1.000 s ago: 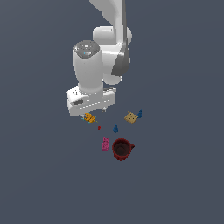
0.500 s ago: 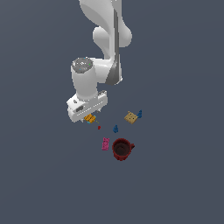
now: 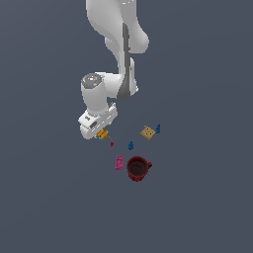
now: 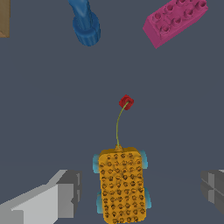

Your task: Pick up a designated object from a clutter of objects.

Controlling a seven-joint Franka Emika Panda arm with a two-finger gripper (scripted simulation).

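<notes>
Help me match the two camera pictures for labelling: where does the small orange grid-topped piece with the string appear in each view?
Exterior view: the orange piece lies just under the gripper, toward the exterior view's left of the clutter.
Wrist view: the orange piece lies between the two open fingers.
Shared landmark: the pink block, beyond the string's tiny red bit.

I see a flat, matte slate-grey floor (image 3: 44, 207), even in tone, reaching every edge of the exterior view. The same smooth grey floor (image 4: 43, 109) fills the background of my wrist view.
</notes>
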